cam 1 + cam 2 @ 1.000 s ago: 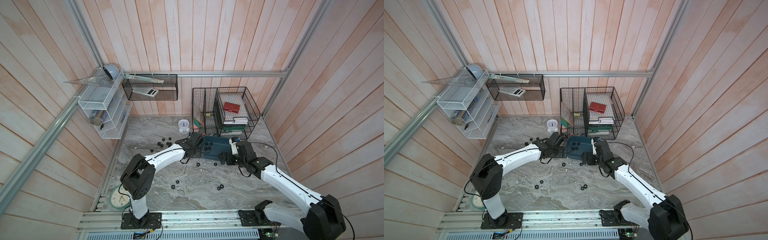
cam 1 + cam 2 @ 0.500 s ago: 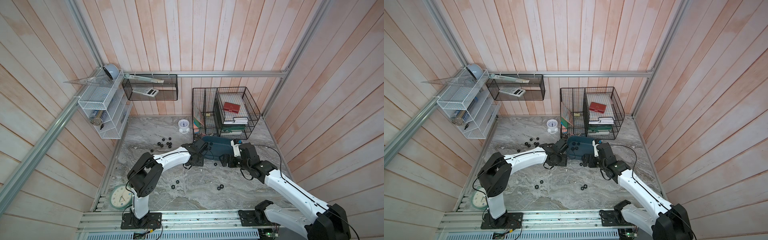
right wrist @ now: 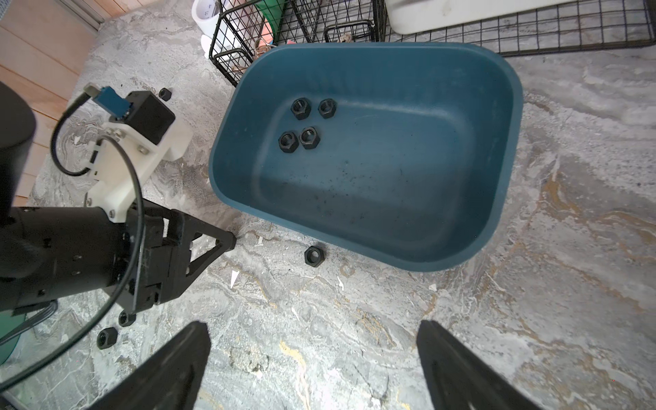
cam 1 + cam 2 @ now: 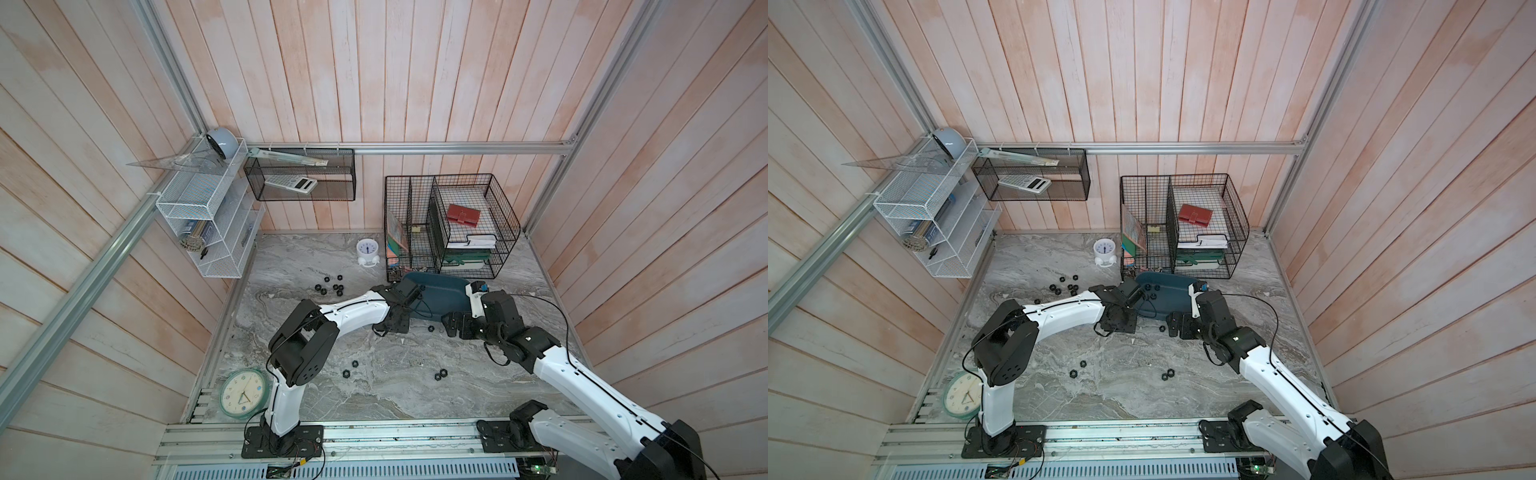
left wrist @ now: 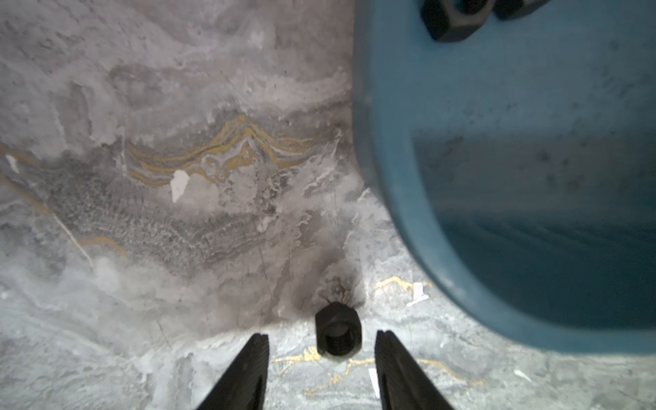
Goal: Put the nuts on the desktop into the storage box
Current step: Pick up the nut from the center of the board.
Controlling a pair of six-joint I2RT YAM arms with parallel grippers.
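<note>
Left end effector [image 5: 321,335] first: down low over the worktop [image 5: 142,248], fingers [image 5: 245,372] parted, nothing pinched. Lined up in that gap, right at the tips, one nut [image 5: 338,328] lying flat on the marble, daylight on both sides, no contact. From the right wrist view, another nut [image 3: 314,255] a little beyond those tips, close beside the near wall of the storage box [image 3: 390,177]. Storage box just off to one side of the left end effector and straight ahead of the right end effector [image 3: 312,324], seated on the worktop between the pair. Right end effector: jaws spread wide, empty, poised above the worktop. Inside the box, four nuts [image 3: 310,137] bunched toward the corner far from the right end effector. Out on the worktop, a cluster of nuts [image 4: 335,286] well back from the left end effector, on its side away from the box. Two more pairs of nuts [image 4: 355,364] [image 4: 440,374] nearer the front, in front of both end effectors, well apart from them.
</note>
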